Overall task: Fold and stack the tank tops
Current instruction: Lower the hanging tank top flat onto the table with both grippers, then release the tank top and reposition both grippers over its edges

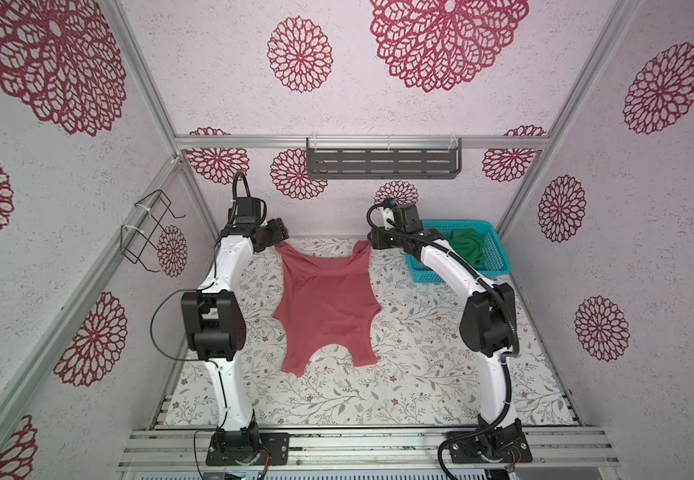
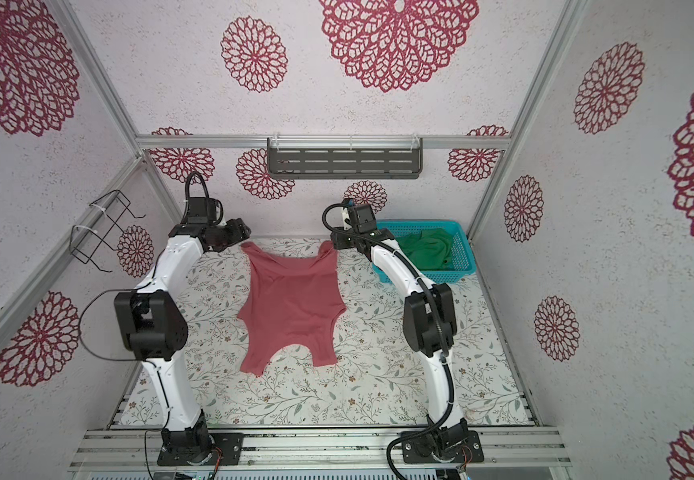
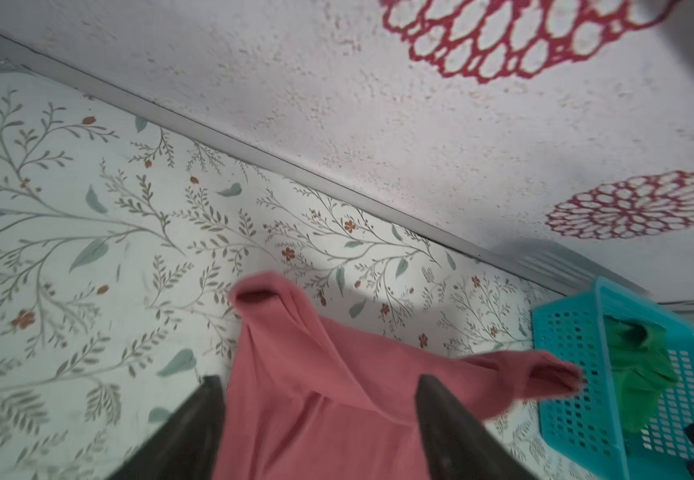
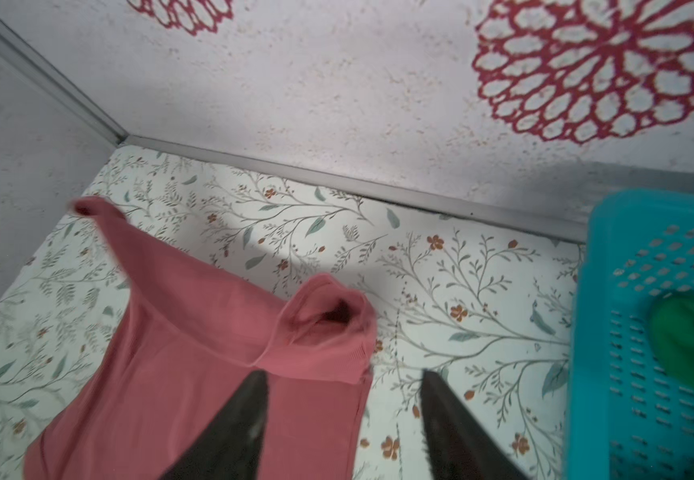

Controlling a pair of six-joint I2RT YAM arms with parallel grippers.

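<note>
— So, in both top views, where does the pink tank top (image 1: pixel 326 307) lie?

— It is spread on the floral table cover (image 1: pixel 420 365) between the two arms, with two pointed corners toward the back wall. The left gripper (image 1: pixel 278 235) sits at one corner and the right gripper (image 1: pixel 373 242) at the other. The green tank top (image 1: pixel 467 245) is bunched in the turquoise mesh basket (image 1: pixel 492 266) at the back right, just behind the right arm.

— And the left wrist view?

— The left gripper's two dark fingers (image 3: pixel 195 436) stand wide apart. Pink cloth runs between them, and neither pinches it. One corner curls into a blurred loop ahead, and the other reaches toward the basket with the green cloth inside.

— The right wrist view?

— The right gripper's fingers (image 4: pixel 237 424) are spread wide too. One overlaps the pink fabric and the other is over bare table cover. A curled pink loop sits just ahead of them, and the basket with the green top is off to one side.
</note>
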